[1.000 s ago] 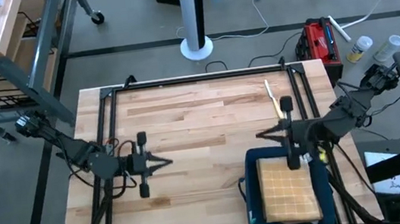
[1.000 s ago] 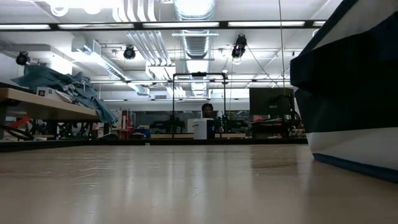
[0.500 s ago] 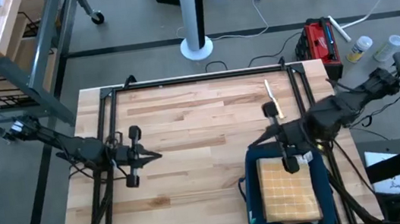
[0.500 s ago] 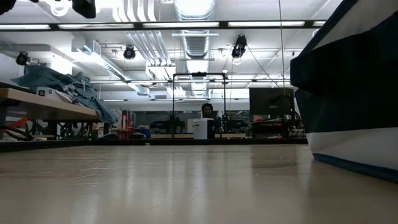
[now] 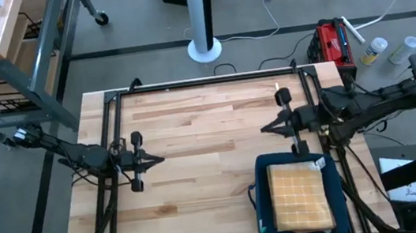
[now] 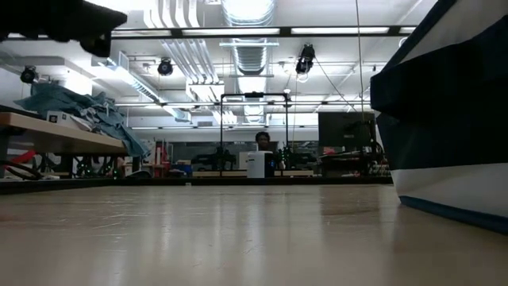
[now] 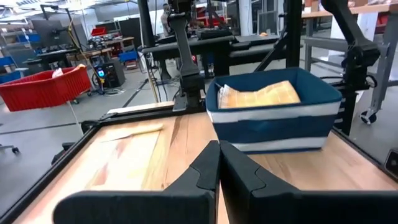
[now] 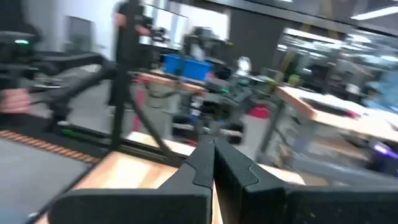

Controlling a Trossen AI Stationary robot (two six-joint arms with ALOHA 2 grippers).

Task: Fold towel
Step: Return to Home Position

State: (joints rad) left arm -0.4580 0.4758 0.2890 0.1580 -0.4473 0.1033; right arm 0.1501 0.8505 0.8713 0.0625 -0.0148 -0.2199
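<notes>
The folded towel point(image 5: 302, 204) lies in the bin point(image 5: 260, 197) on the worktop point(image 5: 201, 125). The left arm point(image 5: 90, 157) and right arm point(image 5: 350, 111) hold nothing, jaws pressed together. Folding looks done; next they should pull back home.

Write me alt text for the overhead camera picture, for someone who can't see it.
Seen from above, a folded yellow towel lies in a blue bin on the right side of a wooden table. The left gripper and the right gripper, both shut and empty, point toward each other above the tabletop.
</notes>
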